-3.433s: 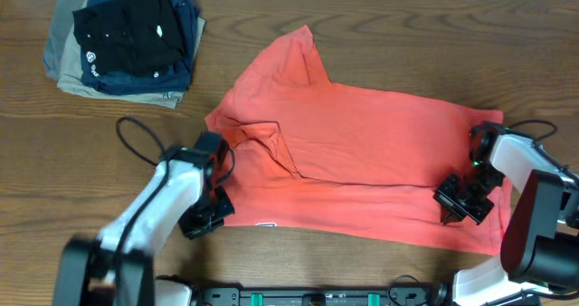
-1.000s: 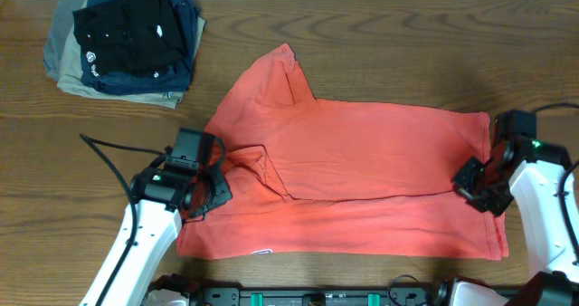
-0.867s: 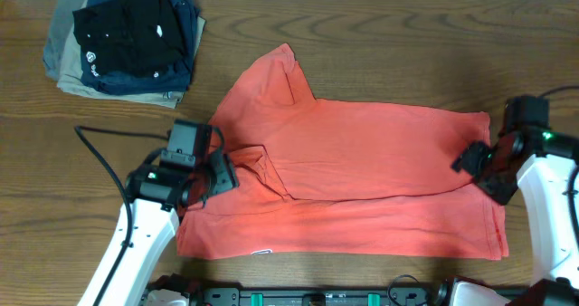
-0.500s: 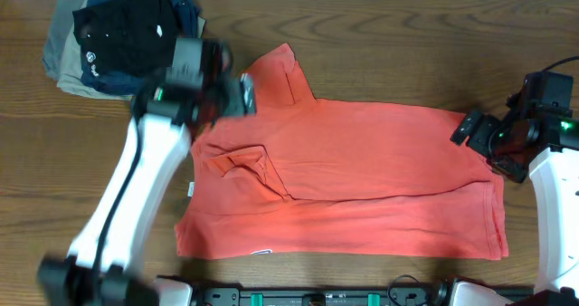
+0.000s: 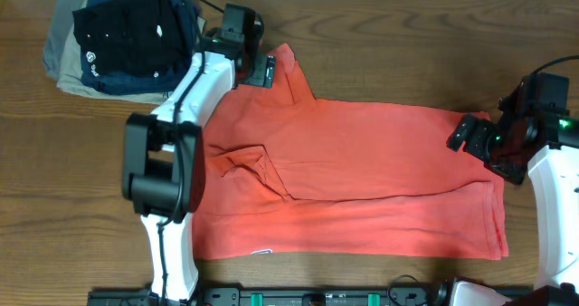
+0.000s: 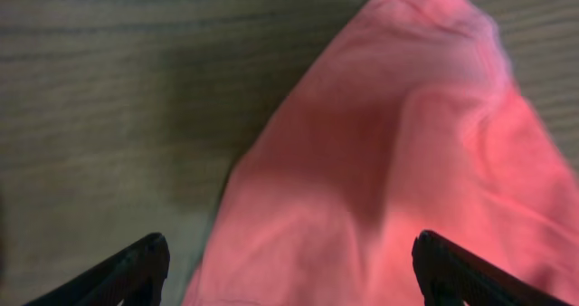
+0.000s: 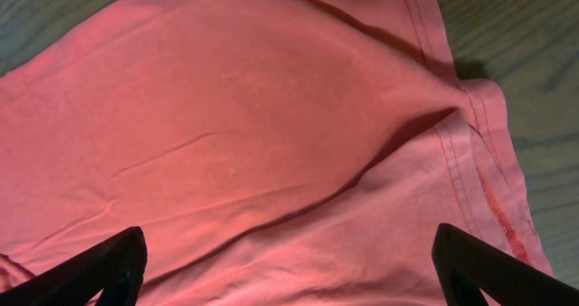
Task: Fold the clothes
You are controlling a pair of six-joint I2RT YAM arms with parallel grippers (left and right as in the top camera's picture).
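Note:
The clothes, a coral-red T-shirt [image 5: 362, 170], lie flat on the wooden table with the lower part doubled over along a long crease. One sleeve [image 5: 289, 71] points toward the far edge. My left gripper [image 5: 260, 67] hovers open at that sleeve; in the left wrist view the sleeve cloth [image 6: 380, 161] lies below the left gripper [image 6: 289, 279], with nothing between its fingertips [image 6: 136, 270]. My right gripper [image 5: 466, 134] is open above the shirt's right hem. In the right wrist view the shirt [image 7: 271, 116] fills the frame under the right gripper [image 7: 289, 274], untouched.
A stack of folded black, navy and khaki garments [image 5: 122, 39] sits at the far left corner, close to my left arm. Bare wooden table [image 5: 54, 188] runs along the left side and behind the shirt.
Both grippers opened and let go of the shirt. My left arm swung from the shirt's near-left edge up to the far sleeve. My right gripper drew back slightly up and right.

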